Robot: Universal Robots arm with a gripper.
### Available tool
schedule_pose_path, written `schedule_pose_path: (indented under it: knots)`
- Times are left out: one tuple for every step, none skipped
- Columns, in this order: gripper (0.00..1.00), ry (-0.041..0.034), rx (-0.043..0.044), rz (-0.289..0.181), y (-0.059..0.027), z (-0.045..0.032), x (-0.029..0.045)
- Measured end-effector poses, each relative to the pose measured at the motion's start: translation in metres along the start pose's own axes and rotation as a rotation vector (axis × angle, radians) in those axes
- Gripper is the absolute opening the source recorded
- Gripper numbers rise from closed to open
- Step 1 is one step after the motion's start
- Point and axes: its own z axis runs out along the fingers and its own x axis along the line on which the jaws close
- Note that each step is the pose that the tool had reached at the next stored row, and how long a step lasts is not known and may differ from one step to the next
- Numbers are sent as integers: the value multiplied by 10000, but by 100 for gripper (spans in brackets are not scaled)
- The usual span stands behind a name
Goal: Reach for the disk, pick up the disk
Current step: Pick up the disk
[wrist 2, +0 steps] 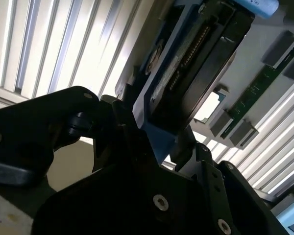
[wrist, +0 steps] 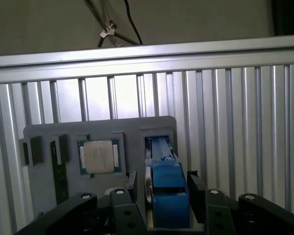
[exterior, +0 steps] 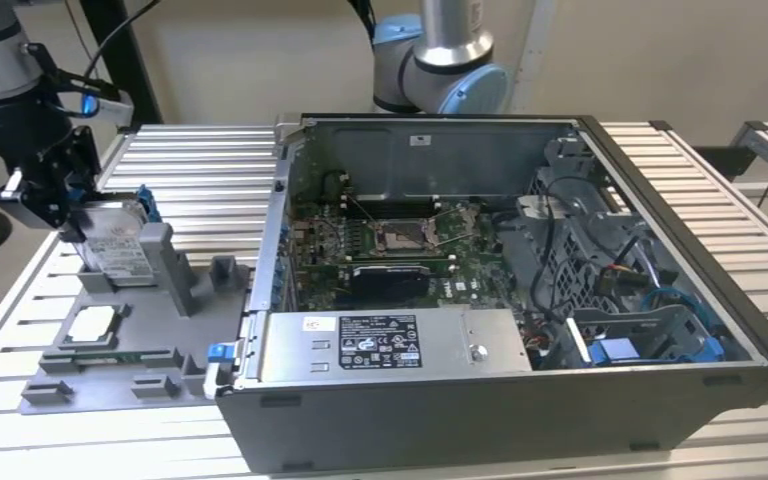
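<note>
Exterior view: the gripper [exterior: 75, 215] is hanging at the exterior view's left side of the slatted aluminium worktop [exterior: 204, 165]. It is sitting low over a grey holder tray [exterior: 144, 300] lying close to that edge.

The disk [exterior: 120, 245] is standing on edge in a slot at the tray's far end, label side showing and a blue rail at its right-hand edge. It is leaning slightly and is seated in the slot, not lifted.

First wrist view: the black fingers [wrist: 132, 183] are straddling the disk [wrist: 166, 188], one on each flat side. They are spread, with a thin dark gap showing between one finger and the silver face. The other finger is sitting right at the blue rail; contact there cannot be told.

Second wrist view: the disk [wrist 2: 186, 83] is running up between the two fingers, connector end and blue rail facing the camera.

On the same tray a small square processor chip [exterior: 95, 325] is lying flat in its recess, nearer the worktop's front edge than the disk. A green memory stick [wrist: 59, 176] is lying in a groove just beside the chip.

An open computer case [exterior: 491, 420] is taking up the middle of the worktop, touching the tray's side. Its grey power supply [exterior: 384, 345] is sitting along the near wall. A second robot arm [exterior: 438, 60] is standing behind the case.
</note>
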Motion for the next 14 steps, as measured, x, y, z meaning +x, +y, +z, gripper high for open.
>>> schedule_pose_path:
  knots:
    - [100, 0, 1, -2, 0, 18, 0]
    - [100, -1, 3, -5, 0, 37, 0]
    - [100, -1, 4, -7, 0, 54, 0]
    - [100, -1, 4, -9, 0, 73, 0]
    - [100, -1, 6, -12, 0, 90, 1]
    - [100, -3, 9, -14, 1, 110, 1]
    - [100, -4, 11, -16, 1, 126, 1]
    - [100, -5, 15, -18, 1, 145, 1]
    - [100, -12, 19, -19, 1, 154, 1]
    - [100, -19, 16, -18, 2, 153, 1]
    - [100, -20, 16, -18, 1, 153, 1]
    - [100, -21, 17, -18, 1, 154, 1]
    - [100, -22, 17, -18, 1, 154, 1]
    - [100, -23, 18, -19, 1, 154, 1]
